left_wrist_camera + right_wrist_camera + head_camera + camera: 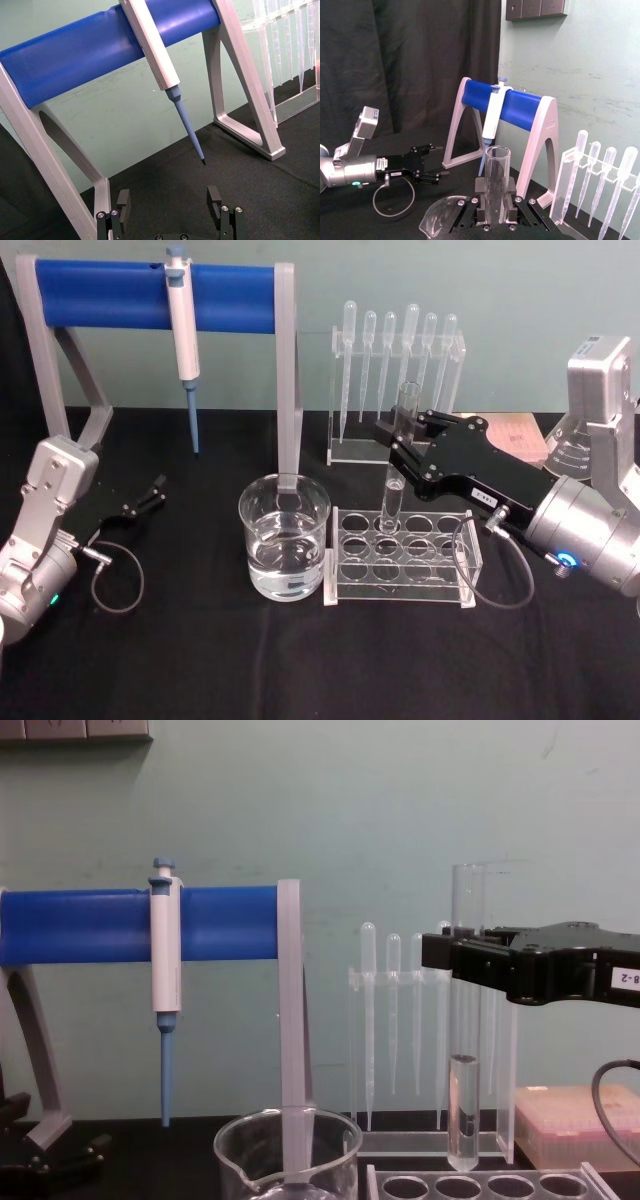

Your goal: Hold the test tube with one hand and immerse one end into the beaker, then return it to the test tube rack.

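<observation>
Even, soft, shadowless indoor light

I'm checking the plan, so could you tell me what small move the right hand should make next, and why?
Probably lift straight up a little. The right hand is shut on the upright test tube, whose round bottom hangs just above the rack and seems lower than the rim of the beaker, so sliding left toward it now might clip that rim.
</observation>
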`<action>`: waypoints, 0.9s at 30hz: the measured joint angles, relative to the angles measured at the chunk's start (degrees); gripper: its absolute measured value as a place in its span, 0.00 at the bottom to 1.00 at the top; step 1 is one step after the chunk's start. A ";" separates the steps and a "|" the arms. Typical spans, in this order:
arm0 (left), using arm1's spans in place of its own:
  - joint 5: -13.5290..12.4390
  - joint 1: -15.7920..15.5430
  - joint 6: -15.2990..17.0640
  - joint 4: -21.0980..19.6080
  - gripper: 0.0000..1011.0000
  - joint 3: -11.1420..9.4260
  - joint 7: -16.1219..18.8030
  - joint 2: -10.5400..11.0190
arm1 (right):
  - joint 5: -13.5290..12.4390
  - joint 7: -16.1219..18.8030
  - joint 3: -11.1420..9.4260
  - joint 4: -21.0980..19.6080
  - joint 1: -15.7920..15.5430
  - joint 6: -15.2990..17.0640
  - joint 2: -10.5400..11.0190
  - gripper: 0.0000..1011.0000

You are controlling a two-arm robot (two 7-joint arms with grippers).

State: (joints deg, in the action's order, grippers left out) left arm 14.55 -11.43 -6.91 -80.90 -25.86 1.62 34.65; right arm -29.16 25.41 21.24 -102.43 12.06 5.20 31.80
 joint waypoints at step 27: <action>0.00 0.00 0.00 0.00 0.99 0.00 0.00 0.00 | -0.01 0.06 0.00 0.00 0.00 0.04 0.00 0.22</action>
State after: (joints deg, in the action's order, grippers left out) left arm 14.55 -11.43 -6.91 -80.90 -25.86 1.62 34.65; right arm -29.16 25.47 21.24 -102.43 12.06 5.25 31.80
